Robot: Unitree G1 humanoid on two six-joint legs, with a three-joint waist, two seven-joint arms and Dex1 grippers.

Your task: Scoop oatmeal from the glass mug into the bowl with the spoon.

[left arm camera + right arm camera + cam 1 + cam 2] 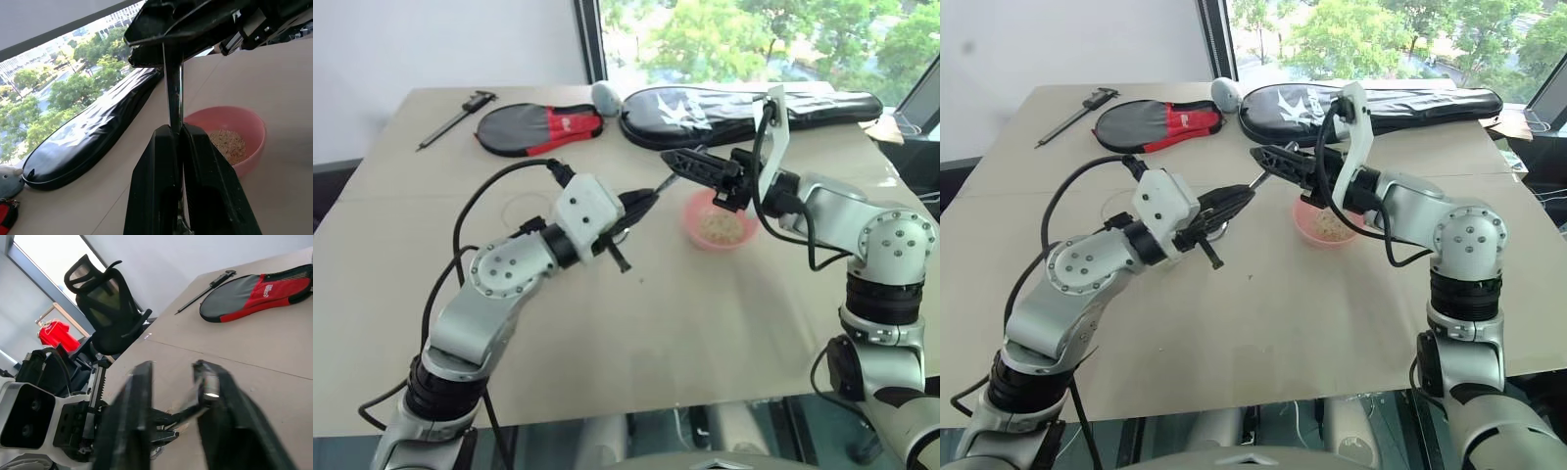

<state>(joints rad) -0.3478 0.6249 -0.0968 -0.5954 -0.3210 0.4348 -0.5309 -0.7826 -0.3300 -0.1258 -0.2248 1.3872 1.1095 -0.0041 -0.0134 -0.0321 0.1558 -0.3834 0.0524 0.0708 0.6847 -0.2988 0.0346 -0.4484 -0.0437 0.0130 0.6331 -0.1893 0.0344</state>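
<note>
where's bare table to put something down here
Free: the wide near strip of table in front of the pink bowl. Crowded: the far edge, lined by the caliper, red-black case and long black bag, and mid-table, where both grippers meet on the spoon.

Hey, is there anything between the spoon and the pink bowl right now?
Nothing visible. The spoon hangs in the air just beside the bowl, pinched in the left gripper at one end, with the right gripper open around the other. Only bare table lies between spoon and bowl.
</note>
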